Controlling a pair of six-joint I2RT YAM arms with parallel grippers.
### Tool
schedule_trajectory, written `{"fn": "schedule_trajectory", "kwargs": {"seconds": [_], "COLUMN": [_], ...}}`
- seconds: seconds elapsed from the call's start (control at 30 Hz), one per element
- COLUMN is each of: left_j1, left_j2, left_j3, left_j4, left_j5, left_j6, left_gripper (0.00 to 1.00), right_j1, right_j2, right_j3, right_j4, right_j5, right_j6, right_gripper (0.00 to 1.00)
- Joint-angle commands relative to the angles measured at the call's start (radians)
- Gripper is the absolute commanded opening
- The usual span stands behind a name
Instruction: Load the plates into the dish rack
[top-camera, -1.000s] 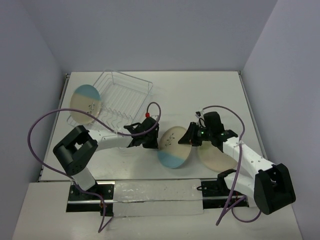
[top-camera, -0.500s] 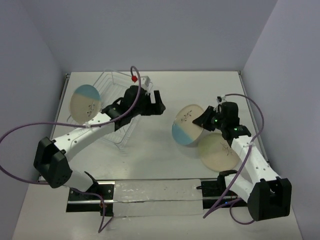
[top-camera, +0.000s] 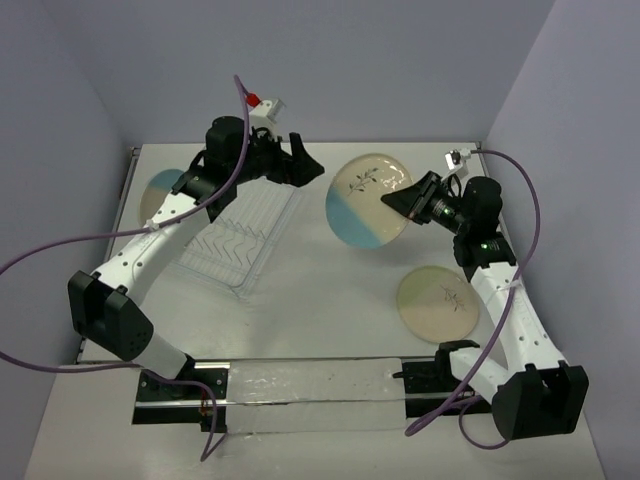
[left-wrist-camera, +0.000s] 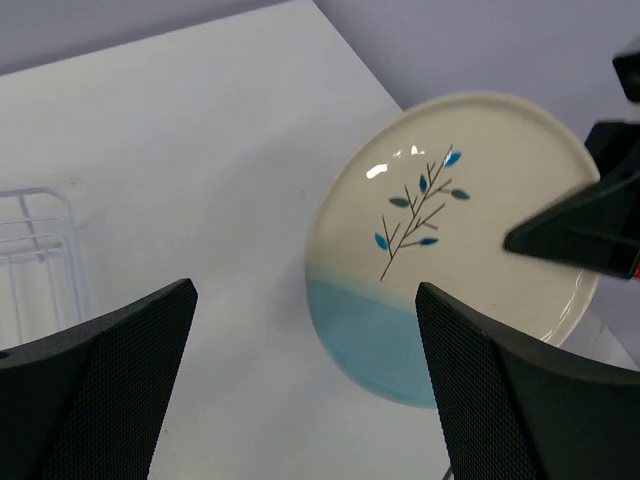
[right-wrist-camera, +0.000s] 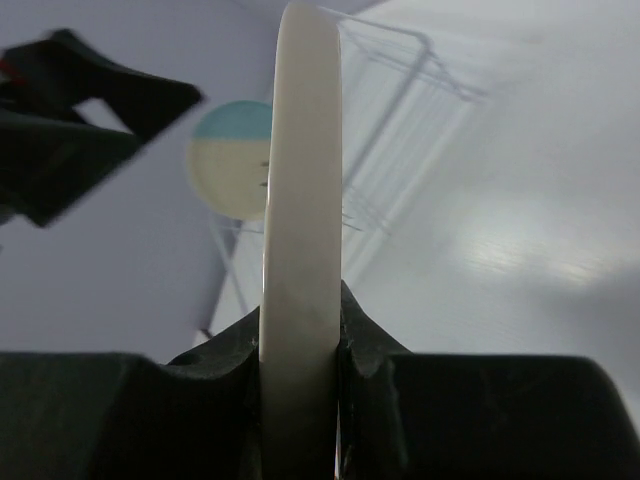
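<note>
Pale-green plate (top-camera: 438, 300) lies flat on table (top-camera: 330, 320), nearest. Right gripper (top-camera: 410, 200) clamped on rim of blue-segment plate (top-camera: 368, 200), held aloft, tilted, right of dish rack (top-camera: 235, 245). Left gripper (top-camera: 303, 165) gapes wide, empty, facing it. Judgement: left should pinch the free rim squarely before right lets go. Plate glossy, cream, dark twig.

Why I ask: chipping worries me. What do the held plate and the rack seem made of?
Held plate: probably glazed ceramic; glossy glints on its face, thick rounded rim. Dish rack: thin silvery-white wire, likely coated or plated metal; which one is unclear.
</note>
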Motion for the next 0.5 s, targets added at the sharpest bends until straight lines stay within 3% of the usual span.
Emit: {"fn": "schedule_trajectory", "kwargs": {"seconds": [0.0,0.33,0.47], "left_j1": [-0.003,0.005,0.009], "left_j2": [0.002,0.006,0.003], "left_j3": [-0.015,-0.119,-0.157], "left_j4": [0.045,0.187,0.276], "left_j5": [0.206,0.406,0.494], "left_j6": [0.08,0.057,0.033], "left_gripper": [0.99,0.99,0.89], "right_j1": [-0.011,-0.01,-0.01], "right_j2": [0.039,0.123,0.14], "right_j3": [0.08,0.088,0.076], "right_j4": [0.455,0.718,0.794], "right_j5": [-0.252,-0.359,-0.378], "right_j6": [0.205,0.388,0.429], "right_gripper": [0.0,0.0,0.0]}}
